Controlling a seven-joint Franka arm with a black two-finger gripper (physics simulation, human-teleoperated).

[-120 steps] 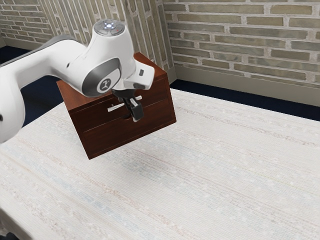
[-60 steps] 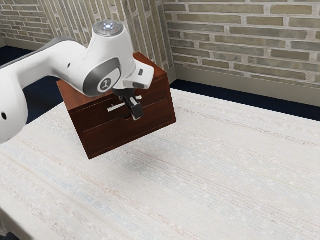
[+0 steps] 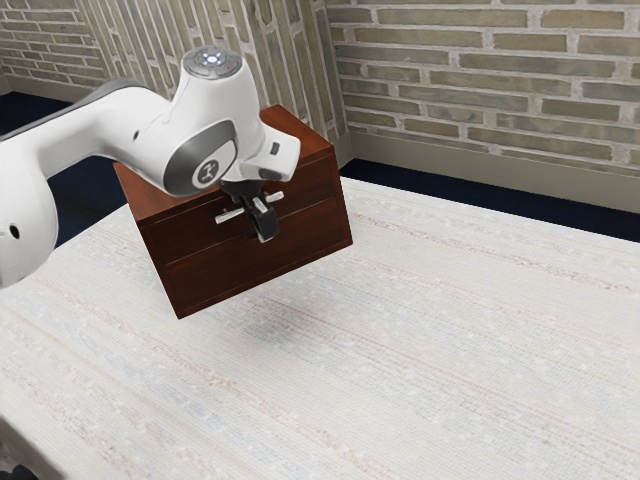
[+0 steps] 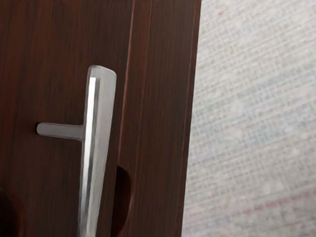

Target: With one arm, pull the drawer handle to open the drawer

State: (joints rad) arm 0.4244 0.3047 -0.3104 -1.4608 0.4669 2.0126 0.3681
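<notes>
A dark wooden drawer box (image 3: 300,160) stands at the table's far left in the exterior view. Its upper drawer front carries a silver bar handle (image 3: 232,213), and the front sits flush with the box. My black gripper (image 3: 263,222) is at the handle's right part, open, with one finger on each side of the bar and not clamping it. Seen from the wrist, the handle (image 4: 96,153) lies close under my hand against the dark drawer front (image 4: 44,64), held off it by a short post.
The pale woven table top (image 3: 430,330) spreads wide to the exterior view's right and front of the box. Brick walls (image 3: 480,70) stand behind. The box's lower drawer front (image 3: 240,270) lies under the handle.
My hand has moved in toward the drawer front and slightly down and left, bringing the fingers around the handle bar. The drawer has not moved.
</notes>
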